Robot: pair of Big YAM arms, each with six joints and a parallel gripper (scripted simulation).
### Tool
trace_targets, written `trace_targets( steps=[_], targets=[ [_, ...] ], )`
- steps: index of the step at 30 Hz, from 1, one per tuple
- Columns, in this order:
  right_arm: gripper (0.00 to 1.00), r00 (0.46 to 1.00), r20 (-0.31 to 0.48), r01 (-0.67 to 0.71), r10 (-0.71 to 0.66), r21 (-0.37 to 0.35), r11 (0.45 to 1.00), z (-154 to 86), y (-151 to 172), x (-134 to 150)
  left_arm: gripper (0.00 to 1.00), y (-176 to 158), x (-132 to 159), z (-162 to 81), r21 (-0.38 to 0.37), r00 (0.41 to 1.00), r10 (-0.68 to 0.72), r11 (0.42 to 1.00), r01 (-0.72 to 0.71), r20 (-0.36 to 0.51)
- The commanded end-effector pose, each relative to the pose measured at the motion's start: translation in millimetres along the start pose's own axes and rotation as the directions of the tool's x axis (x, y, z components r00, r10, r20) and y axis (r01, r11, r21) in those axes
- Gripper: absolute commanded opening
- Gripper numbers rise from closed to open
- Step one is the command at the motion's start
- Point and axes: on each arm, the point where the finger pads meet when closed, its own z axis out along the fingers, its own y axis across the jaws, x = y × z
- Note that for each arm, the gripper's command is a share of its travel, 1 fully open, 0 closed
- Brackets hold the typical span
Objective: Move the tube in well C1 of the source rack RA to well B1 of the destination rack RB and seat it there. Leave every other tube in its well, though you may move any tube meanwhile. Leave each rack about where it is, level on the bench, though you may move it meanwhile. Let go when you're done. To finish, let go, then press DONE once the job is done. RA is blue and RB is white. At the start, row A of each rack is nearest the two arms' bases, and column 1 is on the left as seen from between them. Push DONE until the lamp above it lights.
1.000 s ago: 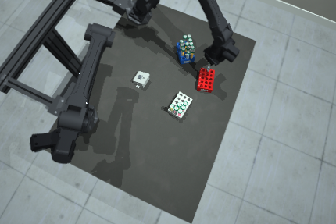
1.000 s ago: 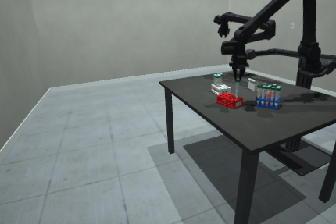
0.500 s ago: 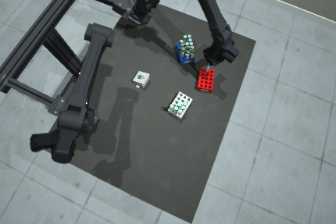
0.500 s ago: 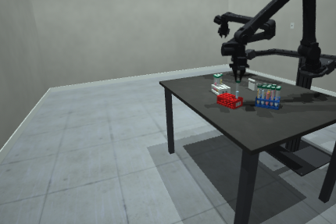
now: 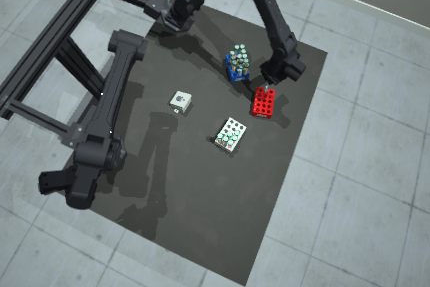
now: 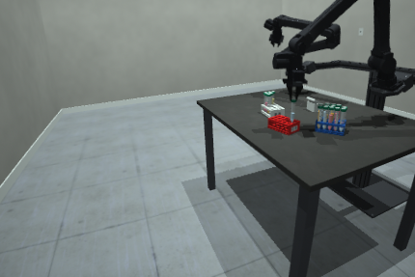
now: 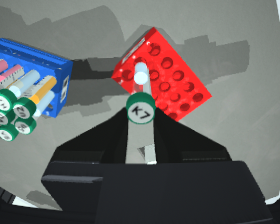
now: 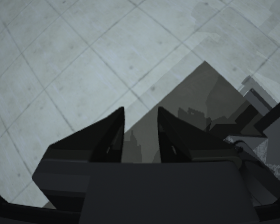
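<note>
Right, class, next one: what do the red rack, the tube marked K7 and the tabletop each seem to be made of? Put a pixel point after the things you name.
Red rack (image 5: 257, 102) (image 6: 280, 124) (image 7: 187, 103): probably moulded plastic; evenly coloured, opaque walls.
Tube marked K7 (image 6: 292, 114) (image 7: 141, 111): clear plastic or glass, since the body looks see-through; its green-rimmed cap looks like opaque plastic.
Tabletop (image 5: 200, 223) (image 6: 251, 124) (image 7: 200, 15): matt dark grey, perhaps laminate; no grain shows.

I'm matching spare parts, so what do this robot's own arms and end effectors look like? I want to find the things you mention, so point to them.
Both arms are black to dark grey, with long, slab-sided links and chunky, rounded joints. The left end effector (image 7: 140, 113) and right end effector (image 8: 141, 113) each have two black, tapering fingers on a wide, dark, blocky body.
</note>
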Motion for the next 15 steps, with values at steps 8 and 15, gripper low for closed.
trace_targets(
  steps=[8, 15],
  targets=[
    [0.30, 1.000, 0.016, -0.008, 0.009, -0.029, 1.000, -11.1, 8.7, -8.2, 0.00, -17.9, 3.1, -1.0, 0.010, 1.000, 0.003, 1.000, -0.003, 0.001],
    [0.30, 1.000, 0.016, -0.008, 0.009, -0.029, 1.000, -11.1, 8.7, -8.2, 0.00, -19.8, 2.0, -2.2, 0.013, 1.000, 0.002, 1.000, -0.002, 0.002]
  ],
)
